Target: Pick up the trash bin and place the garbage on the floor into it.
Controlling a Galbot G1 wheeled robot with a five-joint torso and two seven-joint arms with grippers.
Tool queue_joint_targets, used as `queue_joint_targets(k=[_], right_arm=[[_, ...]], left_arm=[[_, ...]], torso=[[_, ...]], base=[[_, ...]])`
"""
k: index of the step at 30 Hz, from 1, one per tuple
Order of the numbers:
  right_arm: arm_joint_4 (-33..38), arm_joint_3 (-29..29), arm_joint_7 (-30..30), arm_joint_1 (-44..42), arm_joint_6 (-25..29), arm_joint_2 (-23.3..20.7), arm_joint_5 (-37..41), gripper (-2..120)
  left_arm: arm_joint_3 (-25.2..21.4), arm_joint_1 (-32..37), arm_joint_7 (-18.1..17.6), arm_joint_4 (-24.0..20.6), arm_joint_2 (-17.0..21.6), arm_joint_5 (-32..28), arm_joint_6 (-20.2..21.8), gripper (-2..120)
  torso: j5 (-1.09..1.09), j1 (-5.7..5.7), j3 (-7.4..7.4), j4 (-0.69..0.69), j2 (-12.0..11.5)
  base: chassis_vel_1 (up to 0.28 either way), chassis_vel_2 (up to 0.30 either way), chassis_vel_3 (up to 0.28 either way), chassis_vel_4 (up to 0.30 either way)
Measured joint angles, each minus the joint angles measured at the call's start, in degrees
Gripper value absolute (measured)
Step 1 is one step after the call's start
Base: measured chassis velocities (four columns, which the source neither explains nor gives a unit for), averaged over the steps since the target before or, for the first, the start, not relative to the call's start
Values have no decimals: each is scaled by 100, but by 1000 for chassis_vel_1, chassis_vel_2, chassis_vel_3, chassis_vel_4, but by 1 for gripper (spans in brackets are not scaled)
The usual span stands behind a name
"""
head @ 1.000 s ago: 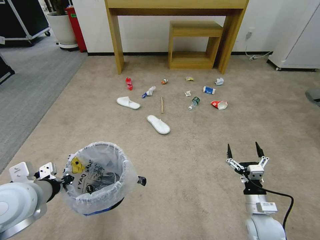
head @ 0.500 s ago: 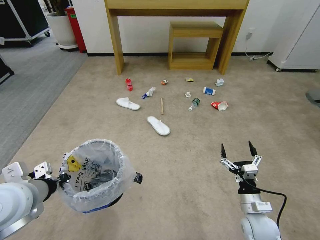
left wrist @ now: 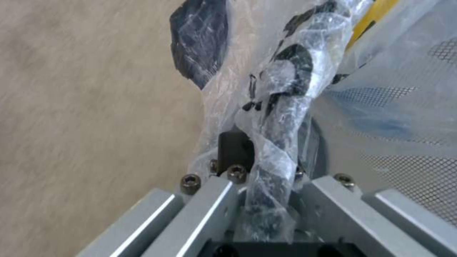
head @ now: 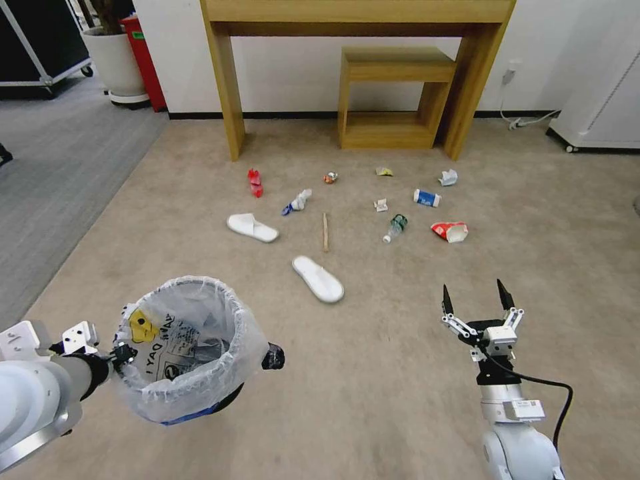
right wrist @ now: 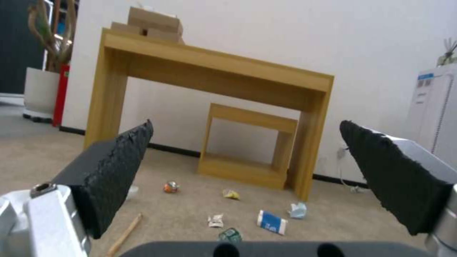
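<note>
An office or lab test room is suggested: beige carpet (head: 400,373) is laid beside grey carpet (head: 60,173), a wooden desk (head: 357,13) and low stool (head: 393,93) are set against a white wall, with a wheeled black case (head: 33,47) and potted plant (head: 113,60) nearby.

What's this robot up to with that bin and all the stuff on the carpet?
It is tidying up. Its left gripper is clamped on the rim of the trash bin, holding it above the floor. Its right gripper hangs open and empty over the carpet. The garbage, such as two slippers, a bottle and wrappers, lies ahead near a wooden table, not yet picked up.
</note>
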Motion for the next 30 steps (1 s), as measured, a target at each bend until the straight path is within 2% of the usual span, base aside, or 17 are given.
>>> queue_joint_targets(k=[22, 30], right_arm=[[-94, -6, -17, 47, 131, -34, 32, 100], [-19, -33, -127, 62, 206, -34, 222, 100]], left_arm=[[51, 106, -42, -52, -84, 98, -24, 0], [57, 108, -57, -51, -45, 15, -6, 0]], torso=[[-1, 2, 1, 1, 0], [-2, 1, -2, 1, 0]], base=[[-292, 292, 296, -296], [-42, 41, 58, -44]])
